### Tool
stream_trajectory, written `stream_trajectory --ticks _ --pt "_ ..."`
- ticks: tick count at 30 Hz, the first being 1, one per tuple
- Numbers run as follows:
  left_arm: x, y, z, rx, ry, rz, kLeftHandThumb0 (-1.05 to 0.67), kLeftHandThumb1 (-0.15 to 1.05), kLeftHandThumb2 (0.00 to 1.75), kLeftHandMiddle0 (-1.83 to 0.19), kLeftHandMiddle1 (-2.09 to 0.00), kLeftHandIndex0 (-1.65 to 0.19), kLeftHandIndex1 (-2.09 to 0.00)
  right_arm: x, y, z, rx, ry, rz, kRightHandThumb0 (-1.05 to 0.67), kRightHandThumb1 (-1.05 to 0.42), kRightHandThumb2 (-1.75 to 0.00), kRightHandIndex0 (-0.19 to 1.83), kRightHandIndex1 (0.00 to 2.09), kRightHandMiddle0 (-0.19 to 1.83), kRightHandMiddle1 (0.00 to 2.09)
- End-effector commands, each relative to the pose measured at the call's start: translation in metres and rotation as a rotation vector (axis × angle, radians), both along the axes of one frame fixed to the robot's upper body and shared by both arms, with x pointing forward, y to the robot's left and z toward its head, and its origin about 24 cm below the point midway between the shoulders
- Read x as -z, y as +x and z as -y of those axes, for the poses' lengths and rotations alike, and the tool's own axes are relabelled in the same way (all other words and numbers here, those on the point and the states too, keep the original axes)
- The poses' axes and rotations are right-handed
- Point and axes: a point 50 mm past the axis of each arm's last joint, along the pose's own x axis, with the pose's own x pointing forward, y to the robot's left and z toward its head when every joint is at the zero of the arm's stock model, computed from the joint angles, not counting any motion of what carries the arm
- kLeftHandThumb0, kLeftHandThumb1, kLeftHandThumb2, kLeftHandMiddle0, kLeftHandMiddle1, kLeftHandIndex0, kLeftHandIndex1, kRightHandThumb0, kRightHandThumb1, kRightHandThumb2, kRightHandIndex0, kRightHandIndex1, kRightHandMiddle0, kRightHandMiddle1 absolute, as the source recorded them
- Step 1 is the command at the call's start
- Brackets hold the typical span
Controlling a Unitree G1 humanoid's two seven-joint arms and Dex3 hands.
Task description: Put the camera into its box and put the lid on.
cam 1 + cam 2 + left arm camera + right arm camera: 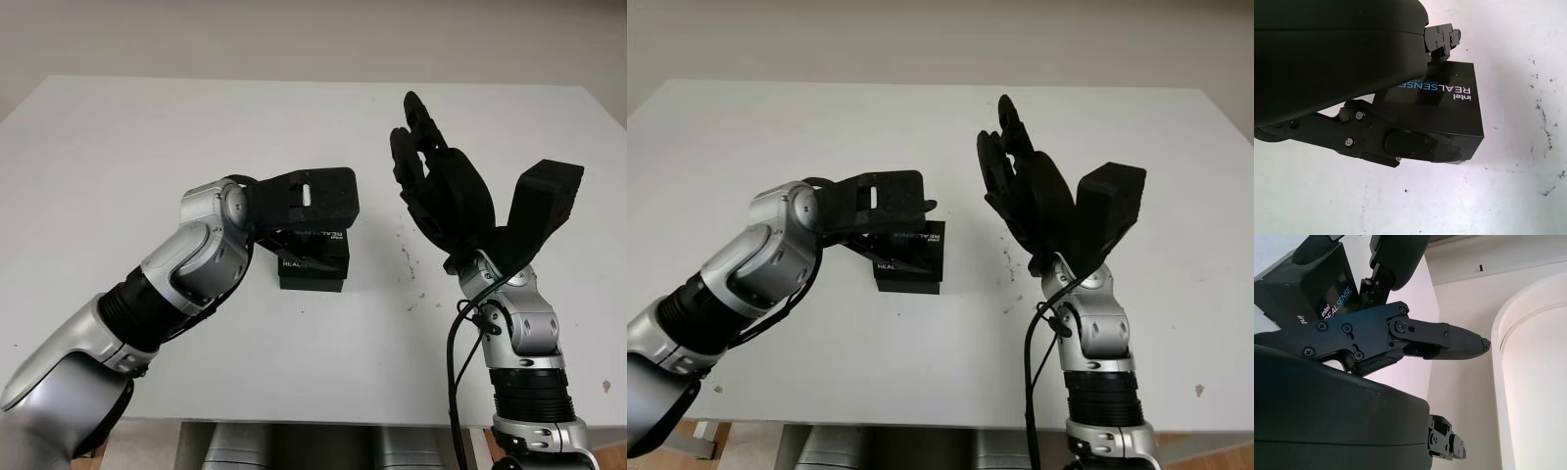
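Right around the middle of the frame, slightly left, sits the black camera box (313, 262) on the white bench (127, 157), lid not fully down, with "intel REALSENSE" printed across the top. You can read that lettering pretty clearly in the left wrist view too (1442, 105).

Left hand (309, 201) comes in from the bottom left and is parked right over the far edge of the box. From the wrist view its fingers (1410, 144) are wrapped down along the side of the box and look like they're touching it, so I'd call that a grip on the box. The box itself looks flat on the bench, not tilted.

Right hand (441, 186) is up in the air at the right of centre, well apart from the box, palm turned toward the box side, fingers pointing up and away. It's got nothing in it, just open. In the right wrist view one finger (1449, 340) sticks out straight with the box (1317, 289) visible past it.

Bench has a scatter of small dark specks (416, 289) between the box and the right arm.
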Motion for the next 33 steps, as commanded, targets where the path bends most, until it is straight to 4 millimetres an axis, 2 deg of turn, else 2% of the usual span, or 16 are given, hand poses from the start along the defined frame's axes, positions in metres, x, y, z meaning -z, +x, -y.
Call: stream_trajectory --ticks 1,2,4,7,13,16,20,26,33 --pt "-0.004 0.000 -0.006 0.005 0.002 0.022 -0.53 1.05 0.23 0.04 -0.24 0.19 0.00 -0.011 0.000 0.001 0.000 0.003 0.031 -0.66 -1.05 -0.46 -0.19 0.00 -0.19 0.00" --pt "-0.003 0.000 -0.009 0.014 0.025 0.033 -0.53 1.05 0.22 0.07 -0.45 0.19 0.00 -0.011 0.000 0.001 0.000 0.003 0.026 -0.65 -1.05 -0.45 -0.19 0.00 -0.19 0.00" --pt "0.001 -0.001 -0.013 0.027 0.051 0.041 -0.53 1.05 0.26 0.16 -0.22 0.19 0.00 -0.012 0.000 0.001 -0.004 -0.005 0.023 -0.64 -1.05 -0.45 -0.19 0.00 -0.19 0.00" --pt "0.008 -0.003 -0.015 0.029 0.053 0.017 -0.53 1.05 0.26 0.19 -0.07 0.19 0.00 -0.013 0.000 0.001 -0.007 -0.010 0.018 -0.62 -1.05 -0.45 -0.19 0.00 -0.19 0.00" --pt "0.008 -0.008 -0.009 0.075 0.052 0.013 -0.57 1.05 0.29 0.10 -0.09 0.19 0.00 -0.012 0.000 0.000 -0.012 -0.018 0.018 -0.61 -1.05 -0.45 -0.19 0.00 -0.19 0.00" --pt "0.009 -0.010 -0.010 0.111 0.050 0.038 -0.54 1.05 0.30 0.16 -0.05 0.19 0.00 -0.012 -0.001 0.000 -0.009 -0.011 0.014 -0.60 -1.05 -0.44 -0.19 0.00 -0.19 0.00" --pt "0.021 -0.017 -0.017 0.206 0.040 0.146 -0.51 1.05 0.30 0.19 -0.02 0.18 -0.01 -0.013 0.000 0.000 -0.016 -0.013 0.011 -0.59 -1.05 -0.45 -0.19 0.00 -0.19 0.00" --pt "0.033 -0.029 -0.027 0.385 0.193 0.337 -0.57 1.05 0.39 0.19 -0.01 0.16 -0.02 -0.014 -0.001 0.003 -0.026 -0.011 0.015 -0.57 -1.05 -0.44 -0.19 0.00 -0.19 0.00" --pt "0.040 -0.043 -0.033 0.469 0.243 0.362 -0.59 1.05 0.44 0.19 0.00 0.19 0.00 -0.017 -0.002 0.004 -0.025 -0.015 0.026 -0.53 -1.05 -0.40 -0.19 0.00 -0.19 0.00"
